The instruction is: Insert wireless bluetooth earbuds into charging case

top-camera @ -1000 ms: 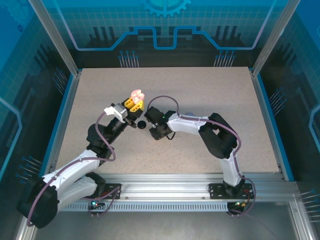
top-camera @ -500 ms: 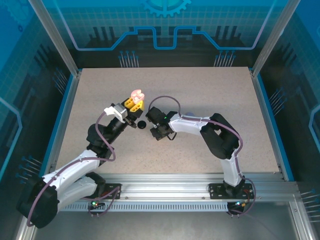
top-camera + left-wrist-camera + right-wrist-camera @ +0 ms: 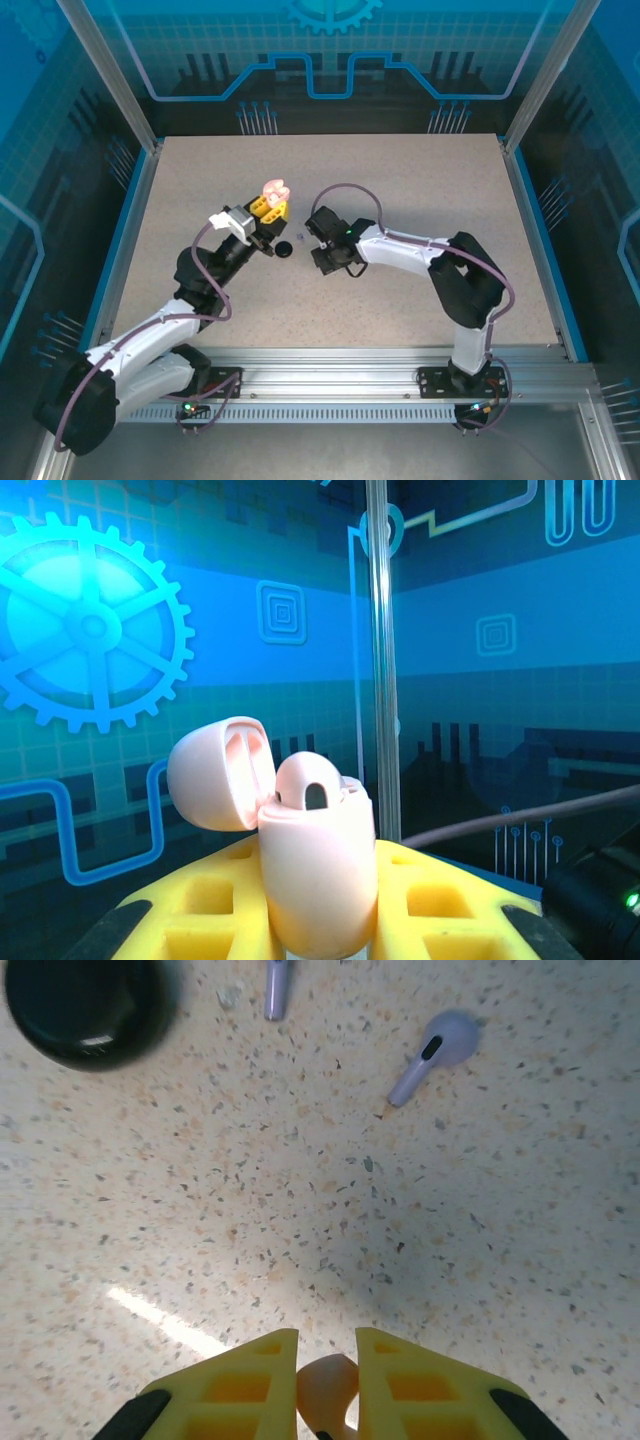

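My left pincer (image 3: 318,905) is clamped on the pale pink charging case (image 3: 318,875) and holds it upright above the surface (image 3: 300,1210). The case's lower end is cut off by the bottom edge of my left wrist view. Its lid (image 3: 220,775) is swung open to the left. A rounded pink piece with a dark oval slot (image 3: 310,785) sits in the mouth of the case. I cannot tell whether it is a seated earbud or part of the case.

My right pincer (image 3: 327,1355) hangs low over the surface, its yellow fingers (image 3: 245,1380) nearly together on a pale pink earbud (image 3: 328,1385). Just a small rounded bit of it shows between them, and its stem is hidden.

Ahead of that pincer one lavender earbud (image 3: 432,1052) lies flat on the surface, a little blurred. A second lavender earbud (image 3: 277,988) lies near it, with its head cut off by the top edge. The black case (image 3: 88,1005) rests at the upper left corner, partly out of frame and out of focus. From above it lies between my two pincers.
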You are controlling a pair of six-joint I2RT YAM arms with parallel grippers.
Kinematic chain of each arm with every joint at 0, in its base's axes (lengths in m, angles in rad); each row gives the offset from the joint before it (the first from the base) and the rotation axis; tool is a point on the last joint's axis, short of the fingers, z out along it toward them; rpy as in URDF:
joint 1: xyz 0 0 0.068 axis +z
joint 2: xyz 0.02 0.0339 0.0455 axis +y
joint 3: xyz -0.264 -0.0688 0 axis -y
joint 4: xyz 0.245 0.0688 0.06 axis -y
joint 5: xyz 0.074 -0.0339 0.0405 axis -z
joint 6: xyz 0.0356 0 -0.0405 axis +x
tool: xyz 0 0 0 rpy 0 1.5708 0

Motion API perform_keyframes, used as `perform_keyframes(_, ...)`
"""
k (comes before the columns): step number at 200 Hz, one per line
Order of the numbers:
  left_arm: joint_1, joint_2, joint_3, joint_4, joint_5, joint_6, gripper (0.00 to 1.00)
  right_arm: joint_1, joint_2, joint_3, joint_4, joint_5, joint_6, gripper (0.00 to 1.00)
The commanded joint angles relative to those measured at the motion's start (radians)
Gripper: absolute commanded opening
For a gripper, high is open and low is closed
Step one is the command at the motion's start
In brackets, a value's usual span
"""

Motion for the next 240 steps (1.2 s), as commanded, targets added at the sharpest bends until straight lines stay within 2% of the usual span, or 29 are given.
perform_keyframes(1, 0.009, 0.001, 0.023, 0.013, 0.031, -0.015, 0.0, -0.015, -0.1, -0.017, 0.017, -0.007, 0.042, 0.17)
perform_keyframes(61, 0.008, 0.018, 0.043, 0.026, 0.068, -0.023, 0.0, -0.06, -0.345, -0.001, 0.023, -0.033, 0.068, 0.18)
perform_keyframes(124, -0.004, 0.07, 0.04, 0.08, 0.115, -0.019, 0.0, -0.099, -0.535, 0.078, 0.06, -0.043, 0.089, 0.18)
perform_keyframes(169, -0.029, 0.116, 0.048, 0.102, 0.133, 0.007, 0.0, -0.099, -0.61, 0.138, 0.115, -0.078, 0.109, 0.18)
perform_keyframes(240, -0.073, 0.21, 0.106, 0.132, 0.152, 0.037, 0.0, -0.069, -0.629, 0.135, 0.249, -0.141, 0.176, 0.18)
